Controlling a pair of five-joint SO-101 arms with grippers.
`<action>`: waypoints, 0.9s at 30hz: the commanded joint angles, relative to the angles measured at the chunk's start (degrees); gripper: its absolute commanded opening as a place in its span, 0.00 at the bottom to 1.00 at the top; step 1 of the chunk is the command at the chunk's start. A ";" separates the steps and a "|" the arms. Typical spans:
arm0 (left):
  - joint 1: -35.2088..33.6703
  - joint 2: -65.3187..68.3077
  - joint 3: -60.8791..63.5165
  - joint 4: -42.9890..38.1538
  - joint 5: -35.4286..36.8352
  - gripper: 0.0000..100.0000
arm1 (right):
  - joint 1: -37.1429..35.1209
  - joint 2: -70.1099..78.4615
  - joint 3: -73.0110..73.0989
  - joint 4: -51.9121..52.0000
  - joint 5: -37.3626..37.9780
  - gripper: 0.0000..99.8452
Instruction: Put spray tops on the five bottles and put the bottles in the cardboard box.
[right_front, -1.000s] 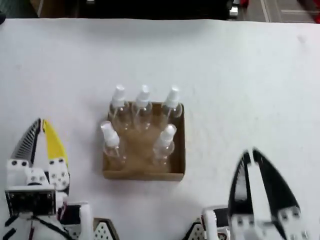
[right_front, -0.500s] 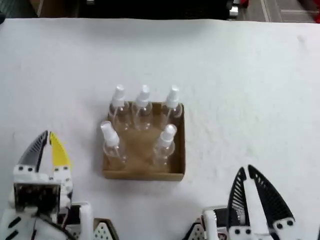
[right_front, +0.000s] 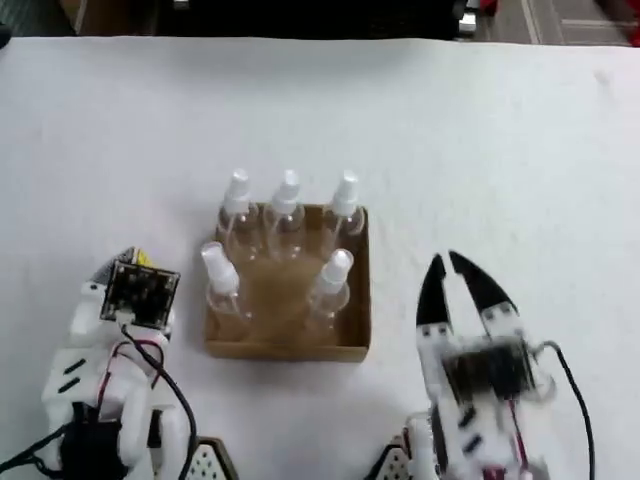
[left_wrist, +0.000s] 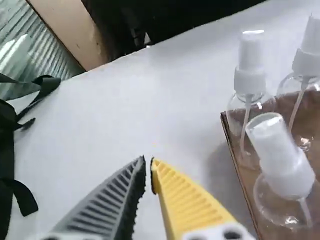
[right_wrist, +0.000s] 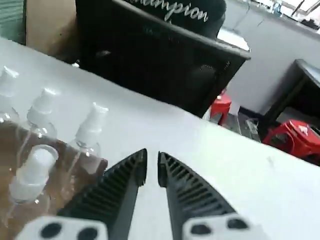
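Bottles (right_front: 286, 228), all five of them, stand upright inside the cardboard box (right_front: 362, 300) in the middle of the table (right_front: 500, 150): three in a row along the far wall and two nearer my arms. Each one wears a white spray top (right_front: 287, 188), so as I read it both halves of the job are done and nothing needs carrying. That would explain why neither arm is over the box. They sit low at the near edge, one on either side of it, out of the way of the tall tops, which I judge would tip easily if brushed.

On the left gripper (left_wrist: 148, 167), the grey and yellow fingers are pressed almost together with nothing between them. The nearest bottle stands just past the yellow finger, near it but not touching.

On the right gripper (right_front: 444, 262), the black fingers are parted by a slim gap and also hold nothing. Its tips point toward the far side of the table, near the box's right wall but apart from it. The nearest bottle stands just inside that wall, untouched.
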 joint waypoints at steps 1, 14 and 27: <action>-0.31 -0.31 0.70 -1.32 0.18 0.02 | 6.81 -0.31 10.81 -9.36 0.62 0.02; -1.45 -0.31 17.32 -10.81 10.81 0.02 | 16.84 -0.22 33.76 -20.97 -11.34 0.02; -6.73 -0.31 24.97 -14.07 11.78 0.02 | 16.92 -0.22 41.76 -20.97 -10.99 0.02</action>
